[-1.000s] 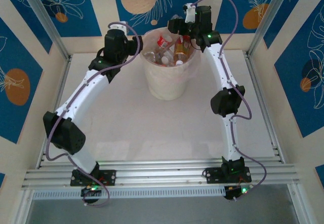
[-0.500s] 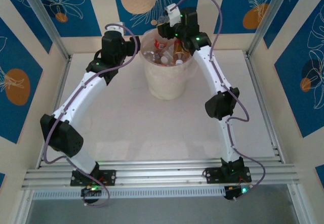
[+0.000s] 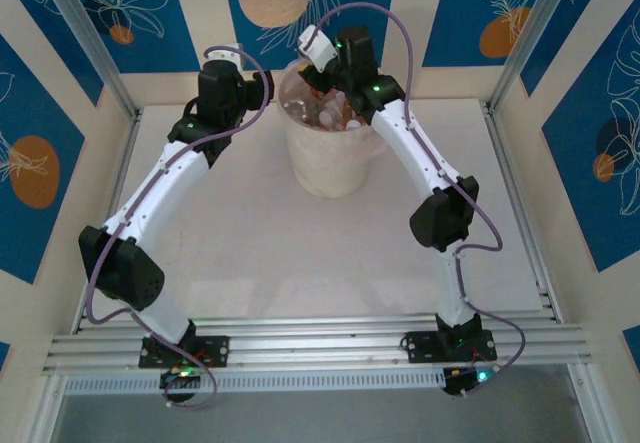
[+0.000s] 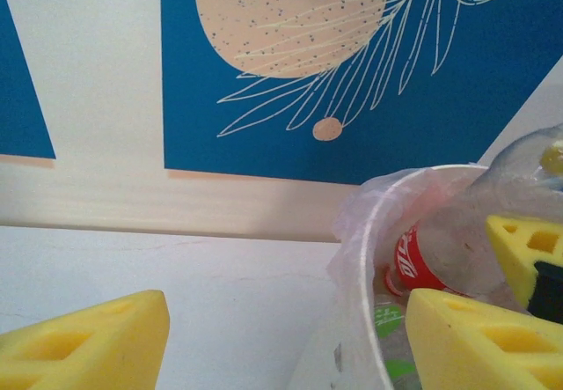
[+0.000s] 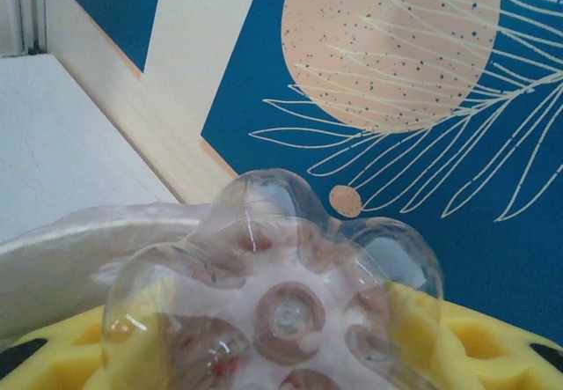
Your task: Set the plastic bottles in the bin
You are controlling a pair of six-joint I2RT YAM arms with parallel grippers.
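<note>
While the left gripper (image 3: 266, 83) is hanging at upper centre-left of the top view, just beside the bin (image 3: 330, 158), its yellow pads (image 4: 88, 346) are standing apart and gripping nothing. At upper centre, the bin is standing upright, and several plastic bottles (image 3: 330, 113) are lying inside it, among them a red-labelled bottle (image 4: 413, 262) resting against the liner. Just right of centre, the right gripper (image 3: 322, 71) is reaching over the bin's mouth and clamping a clear bottle (image 5: 281, 302), whose base is facing the wrist camera.
</note>
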